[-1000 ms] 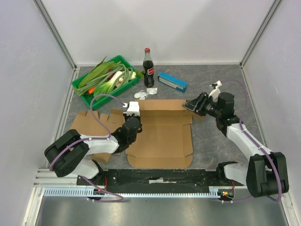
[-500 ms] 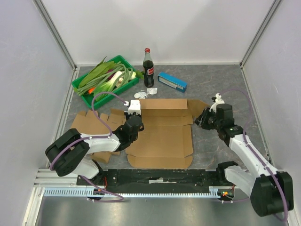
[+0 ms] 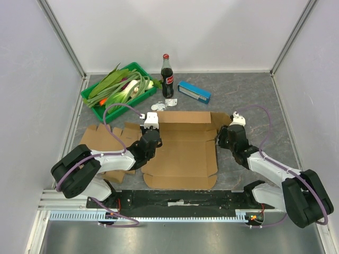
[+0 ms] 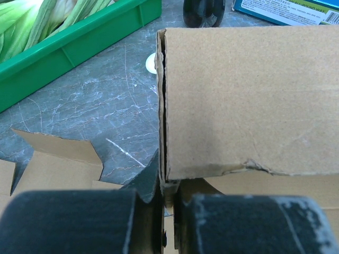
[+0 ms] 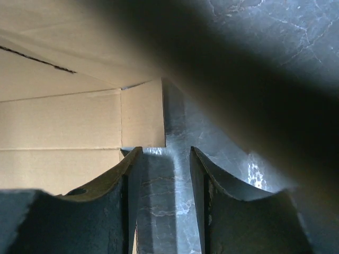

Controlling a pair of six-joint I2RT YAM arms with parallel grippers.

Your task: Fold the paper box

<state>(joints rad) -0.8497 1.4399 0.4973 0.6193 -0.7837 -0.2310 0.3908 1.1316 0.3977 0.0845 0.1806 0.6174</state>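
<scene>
The paper box (image 3: 183, 153) lies as an unfolded cardboard blank at the middle of the grey table (image 3: 254, 100), between the 2 arms. Its long axis runs left to right across the table, with loose side flaps spread out to the left. The main panel lies flat. The far panel (image 4: 249, 100) along the back edge faces the arms, and its left end shows as a doubled layer in the left wrist view. The left gripper (image 3: 150, 138) sits at the box's left edge; its 2 dark fingers (image 4: 69, 222) are drawn together on a thin cardboard edge with only that sheet between them. The right gripper (image 3: 225, 136) rests low at the box's right edge with its fingers (image 5: 106, 201) apart and bare table showing in the gap. The left one of these stands just beside the cardboard's edge; contact cannot be told. Beyond the box stand a green tray (image 3: 103, 103) of leafy vegetables, a dark bottle (image 3: 167, 79) with a red cap and a blue carton (image 3: 194, 91).
</scene>
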